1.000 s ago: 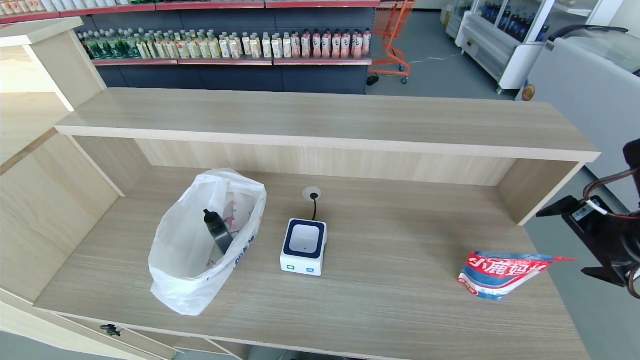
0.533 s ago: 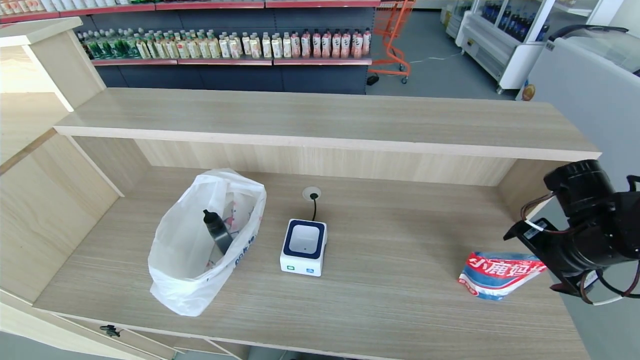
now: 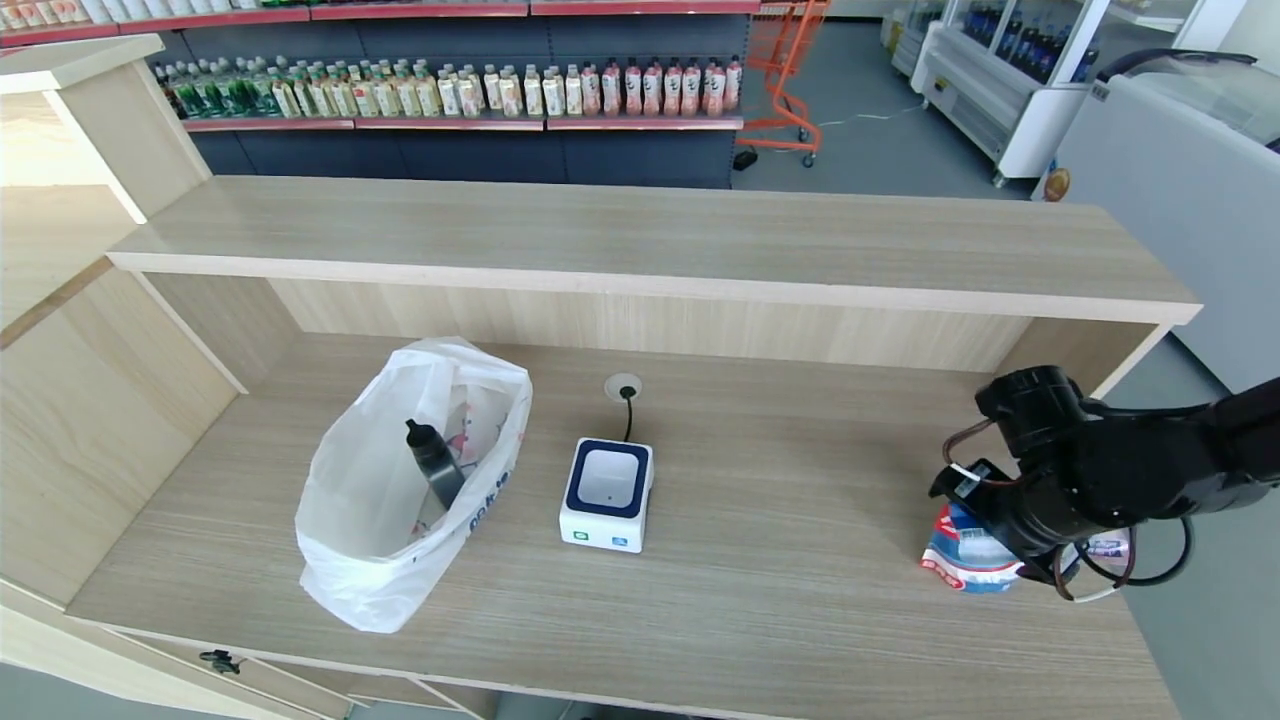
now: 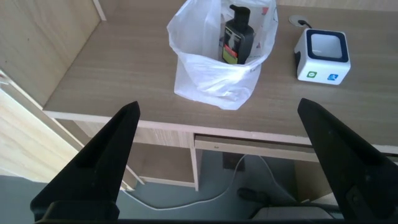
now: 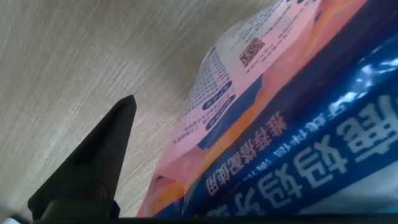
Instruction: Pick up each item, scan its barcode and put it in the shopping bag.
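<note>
From the head view, the red, white and blue soft pouch point(image 3: 958, 562) lies flat near the right end of the pale wooden worktop point(image 3: 800, 520), close to its edge. The right hand point(image 3: 1040, 555) hangs directly over it, and the wrist covers most of the pouch. Near the middle of the worktop sits the white box scanner with a dark blue frame point(image 3: 607, 493). Left of it stands the white plastic shopping bag point(image 3: 390, 540), mouth open, with a black pump bottle point(image 3: 435, 465) inside.

From the left wrist view, the left hand point(image 4: 217, 107) is spread wide and empty, held in front of the worktop edge, well apart from the bag.

From the right wrist view, one dark finger point(image 5: 93, 162) stands far to the side, beside the pouch and not pressing it. I judge this hand to be spread (the other finger is hidden).

The risks, as I judge them:
- The pouch is soft and smooth, so a shallow pinch may let it slide or fold.
- A push towards the edge may drop it off the worktop.
- The barcode may face away from the scanner.

The count is one pouch, one bottle, one bag, one scanner and two hands.
</note>
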You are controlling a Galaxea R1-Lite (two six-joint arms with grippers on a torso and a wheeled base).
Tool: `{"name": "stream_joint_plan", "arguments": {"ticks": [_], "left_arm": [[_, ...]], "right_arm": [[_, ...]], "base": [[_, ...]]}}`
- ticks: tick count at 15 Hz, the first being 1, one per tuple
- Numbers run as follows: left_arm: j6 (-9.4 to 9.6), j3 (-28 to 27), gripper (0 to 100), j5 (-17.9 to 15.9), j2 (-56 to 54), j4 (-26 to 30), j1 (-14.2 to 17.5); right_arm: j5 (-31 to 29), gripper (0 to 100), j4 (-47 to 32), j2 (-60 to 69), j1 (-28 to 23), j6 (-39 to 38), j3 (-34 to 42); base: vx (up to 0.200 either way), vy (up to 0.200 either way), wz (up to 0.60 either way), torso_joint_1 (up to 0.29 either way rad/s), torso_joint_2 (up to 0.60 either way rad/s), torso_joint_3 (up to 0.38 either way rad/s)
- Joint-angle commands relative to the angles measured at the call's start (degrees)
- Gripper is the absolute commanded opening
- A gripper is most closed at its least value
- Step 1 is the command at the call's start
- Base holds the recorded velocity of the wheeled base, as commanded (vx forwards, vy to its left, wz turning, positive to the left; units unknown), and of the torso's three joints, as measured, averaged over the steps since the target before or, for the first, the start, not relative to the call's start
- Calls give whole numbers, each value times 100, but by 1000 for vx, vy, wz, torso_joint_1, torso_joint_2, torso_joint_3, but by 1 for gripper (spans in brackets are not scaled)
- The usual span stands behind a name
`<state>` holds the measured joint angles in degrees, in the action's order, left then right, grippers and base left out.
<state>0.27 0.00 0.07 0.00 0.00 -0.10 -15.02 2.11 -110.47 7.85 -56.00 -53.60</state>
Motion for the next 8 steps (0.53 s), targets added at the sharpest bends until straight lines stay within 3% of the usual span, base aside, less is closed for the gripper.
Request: {"name": "stream_joint_plan", "arguments": {"ticks": [1, 8], "left_arm": [[0, 0, 100, 1, 0, 0, 1], [0, 0, 100, 1, 0, 0, 1]], "right_arm": [[-45, 0, 88, -440, 147, 11, -89], [-449, 0, 114, -379, 155, 1065, -344]], "base": [[0, 0, 0, 0, 0, 0], [0, 0, 0, 0, 0, 0]]}}
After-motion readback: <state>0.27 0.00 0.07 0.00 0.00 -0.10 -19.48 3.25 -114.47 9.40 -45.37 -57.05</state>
